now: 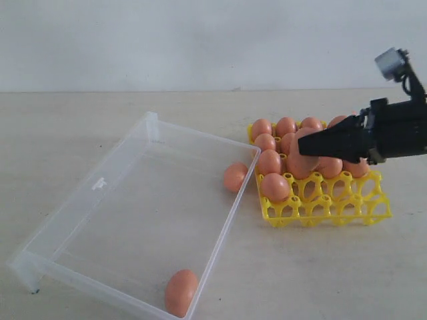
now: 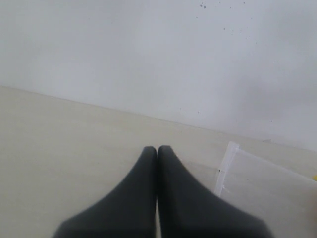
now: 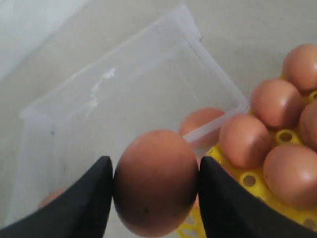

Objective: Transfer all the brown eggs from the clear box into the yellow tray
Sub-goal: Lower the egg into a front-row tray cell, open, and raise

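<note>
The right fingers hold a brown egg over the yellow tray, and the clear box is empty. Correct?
No: the clear shallow plastic box is not empty. The exterior view shows two orange-brown oval eggs in it, one beside the bright yellow plastic tray, one at the near corner. The rest is right.

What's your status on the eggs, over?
Right end effector shut on a brown egg over the yellow tray. Left end effector shut, empty. Two eggs remain in the clear box. Path looks clear.
</note>
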`<action>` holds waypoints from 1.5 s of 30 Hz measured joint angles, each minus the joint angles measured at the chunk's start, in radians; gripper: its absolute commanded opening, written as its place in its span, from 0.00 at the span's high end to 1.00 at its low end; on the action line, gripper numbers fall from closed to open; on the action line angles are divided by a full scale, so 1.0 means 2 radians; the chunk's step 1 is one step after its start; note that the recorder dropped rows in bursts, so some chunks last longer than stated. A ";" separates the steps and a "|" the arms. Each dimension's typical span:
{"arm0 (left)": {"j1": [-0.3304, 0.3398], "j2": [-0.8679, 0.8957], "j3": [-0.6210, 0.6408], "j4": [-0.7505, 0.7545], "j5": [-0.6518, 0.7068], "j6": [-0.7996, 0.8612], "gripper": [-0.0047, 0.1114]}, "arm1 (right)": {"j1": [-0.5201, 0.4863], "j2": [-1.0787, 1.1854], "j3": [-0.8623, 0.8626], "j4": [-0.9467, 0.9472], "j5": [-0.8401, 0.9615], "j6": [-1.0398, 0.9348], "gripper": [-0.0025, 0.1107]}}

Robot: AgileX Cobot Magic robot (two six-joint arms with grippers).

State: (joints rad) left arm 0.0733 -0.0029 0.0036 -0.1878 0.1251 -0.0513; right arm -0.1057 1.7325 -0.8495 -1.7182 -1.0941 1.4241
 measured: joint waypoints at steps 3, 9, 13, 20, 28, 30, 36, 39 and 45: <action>0.000 0.000 0.000 0.000 0.000 0.000 1.00 | 0.032 0.004 0.000 -0.010 0.050 -0.002 0.98; 0.000 0.000 0.000 0.000 0.000 0.000 1.00 | 0.066 0.013 0.001 -0.015 0.135 -0.004 0.98; 0.000 0.000 0.000 0.000 0.000 0.000 1.00 | 0.068 0.013 0.001 -0.015 0.171 -0.004 0.98; 0.000 0.000 0.000 0.000 0.000 0.000 1.00 | 0.068 0.013 0.001 -0.015 0.213 -0.006 0.98; 0.000 0.000 0.000 0.000 0.003 0.000 1.00 | 0.068 0.013 0.001 -0.015 0.213 -0.030 0.98; 0.000 0.000 0.000 0.000 0.003 0.000 1.00 | 0.068 0.013 0.001 -0.015 0.213 -0.031 0.98; 0.000 0.000 0.000 0.000 0.008 0.000 1.00 | 0.068 0.024 0.001 -0.011 0.213 -0.065 0.98; 0.000 0.000 0.000 0.000 0.011 0.000 1.00 | 0.068 0.038 0.001 -0.007 0.215 -0.070 0.98; 0.000 0.000 0.000 0.000 0.016 0.000 1.00 | 0.068 0.041 0.001 -0.004 0.217 -0.075 0.98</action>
State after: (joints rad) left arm 0.0733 -0.0029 0.0036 -0.1878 0.1575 -0.0513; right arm 0.0305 1.8145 -0.8473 -1.7268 -0.6605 1.2739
